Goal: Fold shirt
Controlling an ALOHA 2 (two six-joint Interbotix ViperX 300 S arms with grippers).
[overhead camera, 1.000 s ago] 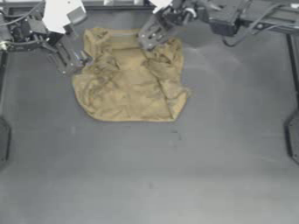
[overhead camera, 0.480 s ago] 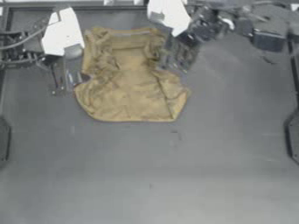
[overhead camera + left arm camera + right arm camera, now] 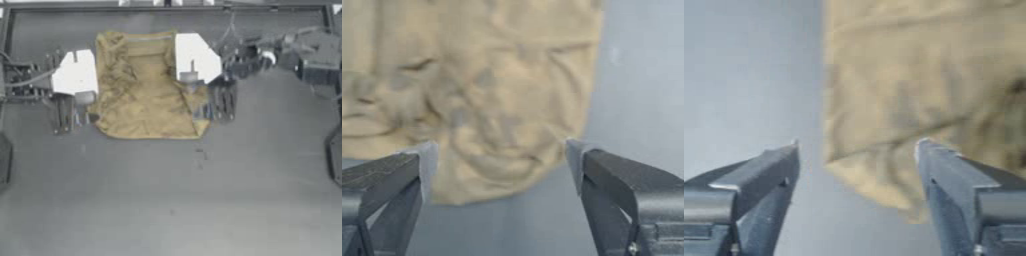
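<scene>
The tan shirt [image 3: 143, 90] lies crumpled and roughly squared at the back middle of the table, with a pale neckband [image 3: 148, 38] at its far edge. My left gripper [image 3: 72, 119] is open just off the shirt's left side, near its lower left corner. In the left wrist view the left gripper [image 3: 499, 147] spreads wide around a rounded fold of the shirt [image 3: 495, 90]. My right gripper [image 3: 217, 106] is open beside the shirt's lower right corner. In the right wrist view the right gripper [image 3: 858, 145] frames a corner of the shirt [image 3: 924, 85].
Bare dark table [image 3: 174, 200] fills the near half. A rail [image 3: 167, 7] runs along the back edge. Dark fixtures sit at the left edge [image 3: 3, 162] and the right edge [image 3: 336, 160].
Both grippers have let go near the shirt's far corners and slid toward the near side along its flanks. The shirt's far edge lies much as before.
</scene>
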